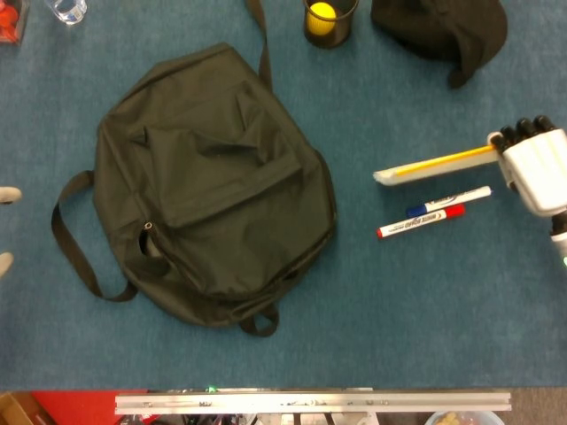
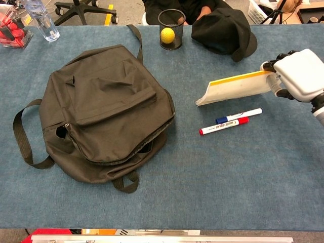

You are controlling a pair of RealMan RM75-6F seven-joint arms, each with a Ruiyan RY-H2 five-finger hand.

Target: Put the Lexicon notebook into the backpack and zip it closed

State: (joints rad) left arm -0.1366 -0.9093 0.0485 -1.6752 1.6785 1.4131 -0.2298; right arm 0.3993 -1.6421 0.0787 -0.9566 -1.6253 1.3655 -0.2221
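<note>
The black backpack (image 1: pixel 213 186) (image 2: pixel 101 106) lies flat on the blue table, left of centre, with a gap showing along its lower right edge (image 2: pixel 147 147). My right hand (image 1: pixel 534 168) (image 2: pixel 298 75) grips the Lexicon notebook (image 1: pixel 434 166) (image 2: pixel 235 87) by its right end. The notebook hangs above the table, tilted up on edge, its yellow strip on top and its free end pointing toward the backpack. At the left edge of the head view two pale tips (image 1: pixel 5 195) show, likely my left hand, too little to read.
A red marker (image 1: pixel 421 222) (image 2: pixel 224 125) and a blue-capped marker (image 1: pixel 449 201) (image 2: pixel 239 115) lie in front of the notebook. At the back stand a mesh cup with a yellow ball (image 2: pixel 171 29), a black cap (image 2: pixel 223 30) and a bottle (image 2: pixel 43 20).
</note>
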